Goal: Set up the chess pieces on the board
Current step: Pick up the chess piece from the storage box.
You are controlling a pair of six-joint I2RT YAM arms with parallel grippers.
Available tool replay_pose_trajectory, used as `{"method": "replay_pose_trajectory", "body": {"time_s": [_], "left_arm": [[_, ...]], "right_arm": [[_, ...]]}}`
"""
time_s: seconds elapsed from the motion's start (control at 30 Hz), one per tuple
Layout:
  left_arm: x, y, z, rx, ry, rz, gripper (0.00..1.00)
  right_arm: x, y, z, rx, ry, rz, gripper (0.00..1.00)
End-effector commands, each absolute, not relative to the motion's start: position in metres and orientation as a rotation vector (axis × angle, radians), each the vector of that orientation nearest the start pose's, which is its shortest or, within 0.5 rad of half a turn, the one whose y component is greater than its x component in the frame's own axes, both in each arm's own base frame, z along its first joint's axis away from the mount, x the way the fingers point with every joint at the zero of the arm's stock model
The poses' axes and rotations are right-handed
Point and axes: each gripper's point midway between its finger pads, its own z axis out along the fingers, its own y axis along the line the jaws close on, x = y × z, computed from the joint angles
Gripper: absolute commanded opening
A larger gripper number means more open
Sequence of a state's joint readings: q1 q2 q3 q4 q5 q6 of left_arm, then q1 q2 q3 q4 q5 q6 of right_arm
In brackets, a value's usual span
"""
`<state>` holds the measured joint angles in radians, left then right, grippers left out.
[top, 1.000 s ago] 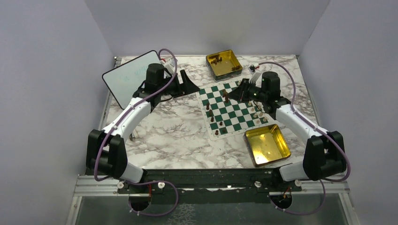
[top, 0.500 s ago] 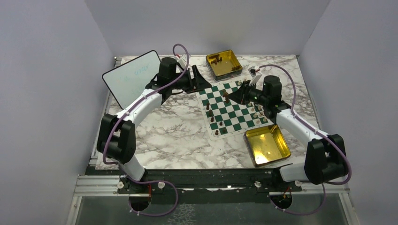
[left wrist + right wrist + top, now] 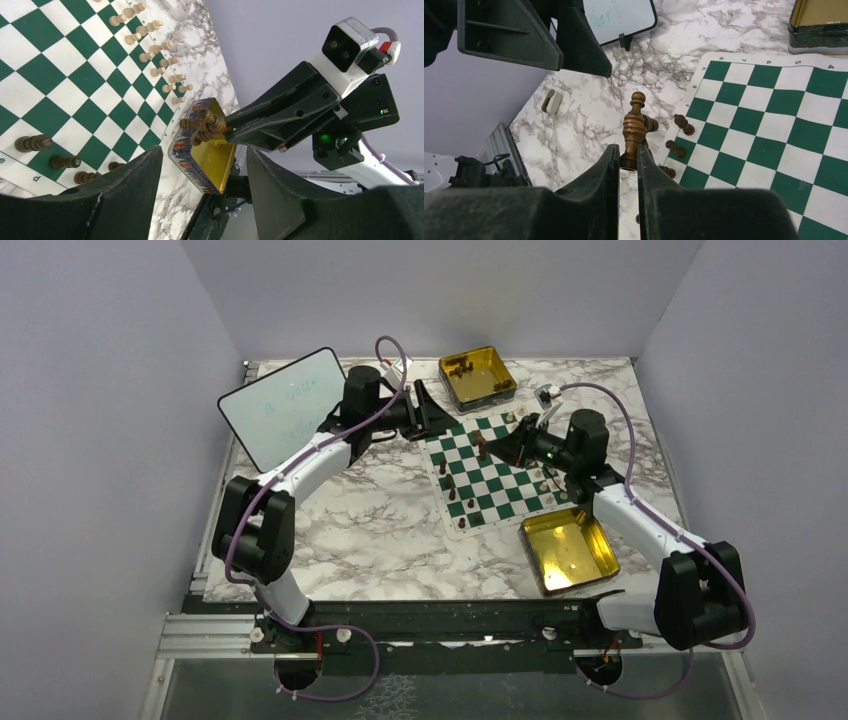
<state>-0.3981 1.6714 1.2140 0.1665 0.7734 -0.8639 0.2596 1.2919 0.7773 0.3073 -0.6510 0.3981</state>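
Fingers of the right pincer (image 3: pixel 628 154) are pressed together on the base of a dark brown piece (image 3: pixel 634 127), a slim turned figure with a round knob on top that stands straight out beyond the fingertips. This pincer hangs over the far half of the board (image 3: pixel 500 495); the held figure touches no square. Just beyond it, other dark pieces (image 3: pixel 684 125) stand in a loose line along the board's left edge, some on the green and white squares and some on the white border. Cream pieces (image 3: pixel 548 480) crowd the opposite, right edge. The left pincer (image 3: pixel 425 412) hovers just off the board's far left corner with its jaws spread wide and nothing between them, facing the right pincer across the board. The board lies at a slight angle on the right half of the marble-patterned desk (image 3: pixel 370 520). One gold tin (image 3: pixel 485 400) sits by the desk's far edge, just past the board, with a few dark figures inside; a second gold tin (image 3: pixel 570 550) lies just beside the board's near right corner. A whiteboard (image 3: pixel 280 405) with faint writing stands tilted at the desk's far left corner.
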Motion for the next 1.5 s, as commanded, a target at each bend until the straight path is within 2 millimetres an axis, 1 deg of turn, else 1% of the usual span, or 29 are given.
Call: {"method": "replay_pose_trajectory", "body": {"time_s": [0.0, 0.07, 0.17, 0.4, 0.57, 0.7, 0.83, 0.97, 1.0, 1.03, 1.1, 1.27, 1.47], "left_arm": [[0.361, -0.326, 0.251, 0.144, 2.121, -1.592, 0.63], [0.363, -0.330, 0.242, 0.141, 2.148, -1.583, 0.63], [0.364, -0.336, 0.234, 0.159, 2.181, -1.608, 0.62], [0.366, -0.349, 0.233, 0.169, 2.210, -1.611, 0.59], [0.363, -0.356, 0.225, 0.135, 2.247, -1.623, 0.56], [0.359, -0.362, 0.223, 0.130, 2.259, -1.646, 0.56], [0.359, -0.363, 0.221, 0.145, 2.255, -1.639, 0.56], [0.360, -0.358, 0.223, 0.172, 2.205, -1.614, 0.61], [0.361, -0.356, 0.227, 0.177, 2.177, -1.618, 0.62], [0.359, -0.354, 0.226, 0.174, 2.166, -1.624, 0.62], [0.358, -0.351, 0.230, 0.183, 2.127, -1.634, 0.63], [0.353, -0.346, 0.243, 0.229, 2.057, -1.663, 0.63], [0.338, -0.341, 0.278, 0.275, 1.931, -1.701, 0.65]], "right_arm": [[0.330, 0.216, 0.227, -0.447, 1.742, 1.064, 0.01], [0.329, 0.215, 0.223, -0.447, 1.751, 1.054, 0.01], [0.329, 0.212, 0.221, -0.451, 1.753, 1.029, 0.01], [0.329, 0.213, 0.217, -0.454, 1.759, 1.031, 0.01], [0.328, 0.213, 0.218, -0.458, 1.756, 1.033, 0.01], [0.329, 0.213, 0.218, -0.455, 1.758, 1.036, 0.01], [0.330, 0.213, 0.216, -0.435, 1.771, 1.040, 0.01], [0.332, 0.211, 0.219, -0.370, 1.792, 1.045, 0.01], [0.333, 0.211, 0.222, -0.351, 1.794, 1.052, 0.01], [0.333, 0.211, 0.225, -0.332, 1.794, 1.061, 0.01], [0.333, 0.211, 0.232, -0.291, 1.786, 1.088, 0.01], [0.331, 0.211, 0.257, -0.202, 1.736, 1.143, 0.01], [0.325, 0.210, 0.285, -0.121, 1.660, 1.215, 0.01]]}}
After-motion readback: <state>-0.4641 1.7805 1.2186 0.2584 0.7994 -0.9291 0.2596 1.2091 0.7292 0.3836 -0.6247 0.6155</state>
